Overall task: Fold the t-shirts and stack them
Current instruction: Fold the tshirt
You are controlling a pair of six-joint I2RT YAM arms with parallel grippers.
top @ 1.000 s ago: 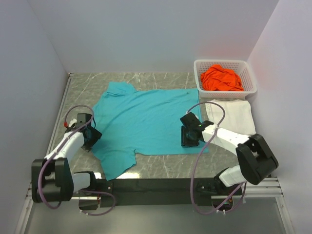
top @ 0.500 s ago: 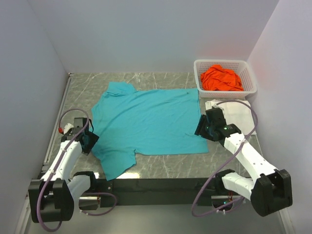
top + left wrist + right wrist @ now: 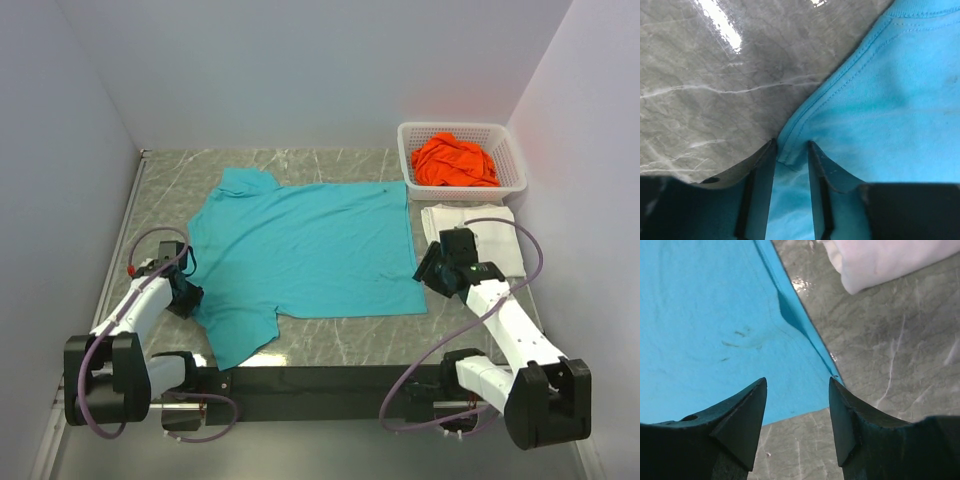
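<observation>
Straddling teal t-shirt [image 3: 880, 115] hem, left pincer [image 3: 791, 146]

A robotics lab test cell. Around the left end effector [image 3: 185, 298] and right end effector [image 3: 431, 271], plain white panel walls [image 3: 300, 70] enclose the grey marble-patterned worktop [image 3: 340, 345]. Behind them a black metal mounting rail [image 3: 320, 380] carries both arm bases [image 3: 478, 376].

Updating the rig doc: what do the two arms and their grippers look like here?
The left arm and right arm match: white link shells, black joint housings, on a black base rail. A looping grey-purple cable runs along each. There is a small red tab near the left wrist. The left gripper and right gripper have dark, wedge-shaped fingers tapering to blunt tips.
</observation>
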